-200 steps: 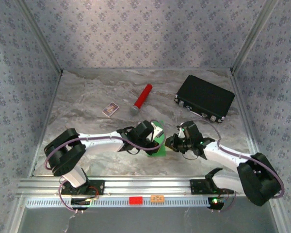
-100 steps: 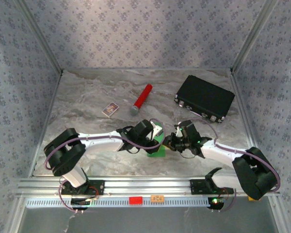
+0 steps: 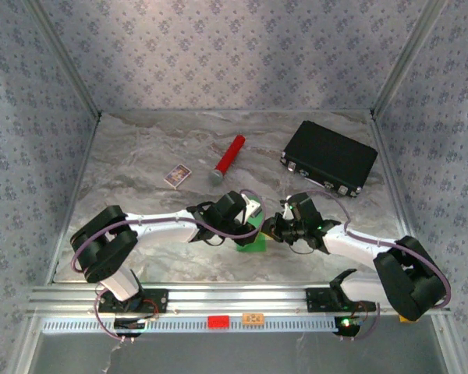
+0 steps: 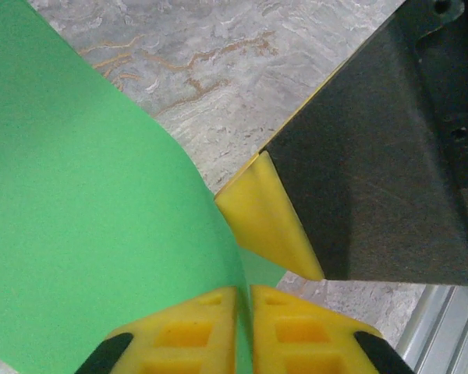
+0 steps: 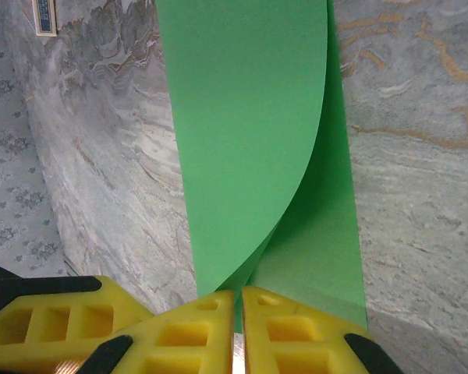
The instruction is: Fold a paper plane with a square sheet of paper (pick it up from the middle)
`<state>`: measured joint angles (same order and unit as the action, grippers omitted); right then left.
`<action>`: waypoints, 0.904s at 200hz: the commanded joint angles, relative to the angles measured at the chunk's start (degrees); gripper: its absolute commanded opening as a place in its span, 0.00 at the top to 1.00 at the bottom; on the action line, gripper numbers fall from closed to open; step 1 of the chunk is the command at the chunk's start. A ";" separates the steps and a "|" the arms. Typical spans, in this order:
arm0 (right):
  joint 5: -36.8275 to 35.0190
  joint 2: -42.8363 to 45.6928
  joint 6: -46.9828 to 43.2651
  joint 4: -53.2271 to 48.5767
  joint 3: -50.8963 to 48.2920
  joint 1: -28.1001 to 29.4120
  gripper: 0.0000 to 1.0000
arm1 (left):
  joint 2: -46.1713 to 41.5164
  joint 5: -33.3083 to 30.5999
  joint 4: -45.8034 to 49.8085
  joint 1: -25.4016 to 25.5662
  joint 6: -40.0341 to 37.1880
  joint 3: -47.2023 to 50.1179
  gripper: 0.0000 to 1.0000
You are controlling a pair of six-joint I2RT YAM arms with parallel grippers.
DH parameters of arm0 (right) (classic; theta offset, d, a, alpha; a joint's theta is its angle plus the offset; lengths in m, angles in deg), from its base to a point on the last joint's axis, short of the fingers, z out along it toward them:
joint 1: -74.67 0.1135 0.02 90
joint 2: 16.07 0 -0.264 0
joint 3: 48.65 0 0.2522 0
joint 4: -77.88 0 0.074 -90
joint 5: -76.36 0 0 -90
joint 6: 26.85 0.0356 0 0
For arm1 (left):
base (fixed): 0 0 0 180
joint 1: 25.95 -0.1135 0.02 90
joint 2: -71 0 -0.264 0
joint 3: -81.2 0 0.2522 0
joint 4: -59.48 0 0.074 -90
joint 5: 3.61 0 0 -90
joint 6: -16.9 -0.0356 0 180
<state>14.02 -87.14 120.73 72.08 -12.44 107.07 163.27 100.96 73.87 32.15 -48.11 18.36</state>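
Left hand (image 4: 243, 331) pinched on green sheet (image 4: 86, 218); right hand (image 4: 273, 226) at sheet's edge; marble table (image 4: 242, 70) beneath.

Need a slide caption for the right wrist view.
Right tool slightly open around the curled square sheet of paper, marble table behind.
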 commanded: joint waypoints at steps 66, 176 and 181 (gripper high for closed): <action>-6.47 0.68 -2.52 -11.12 2.16 2.31 0.87 | -1.48 -0.86 -0.62 -0.78 -0.08 1.32 1.00; -8.56 -5.31 -5.23 -14.92 3.44 4.48 0.92 | -0.87 -1.11 0.08 -0.81 1.00 0.73 1.00; -9.03 -5.07 -5.83 -16.03 3.55 4.25 0.92 | -0.78 -1.07 0.06 -0.80 1.13 0.74 1.00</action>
<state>8.10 -91.99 118.28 63.67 -10.71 111.73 163.27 100.08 73.43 31.67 -47.89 19.19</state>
